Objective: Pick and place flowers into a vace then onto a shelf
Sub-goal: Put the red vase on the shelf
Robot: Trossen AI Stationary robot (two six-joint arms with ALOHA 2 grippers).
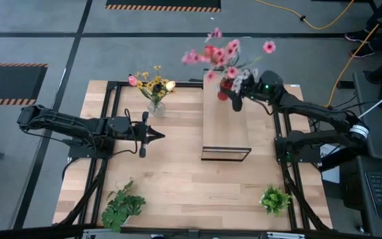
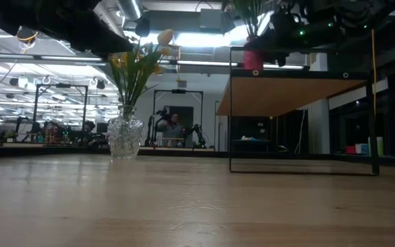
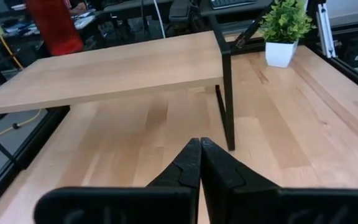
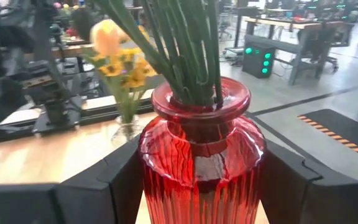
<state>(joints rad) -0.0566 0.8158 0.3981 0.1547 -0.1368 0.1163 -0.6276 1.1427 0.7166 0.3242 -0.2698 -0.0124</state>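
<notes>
The right pincer (image 4: 197, 180) stood wide, 1 dark finger on each side of a red ribbed vase (image 4: 201, 155), grasping it by the body with green stems rising upright from the neck. In the overhead view that vase and its pink flowers (image 1: 221, 56) sat at the far end of the shelf (image 1: 225, 133), with the right pincer (image 1: 234, 89) reaching in from the right side; whether the base rested on the plank or hung just above it could not be determined, as the level view cut it off in shadow. The coming move appeared to turn on that vertical gap, the vase's long axis being upright over the plank. The left pincer (image 3: 201, 165) was clenched, empty, waiting over the desk (image 1: 178, 186) left of the shelf. Farther off, the clear glass vase (image 1: 156, 107) with yellow flowers (image 1: 152, 83) stood on the desk near the far edge, nearer the left arm. The pink blossoms were out of frame in both wrist views.
</notes>
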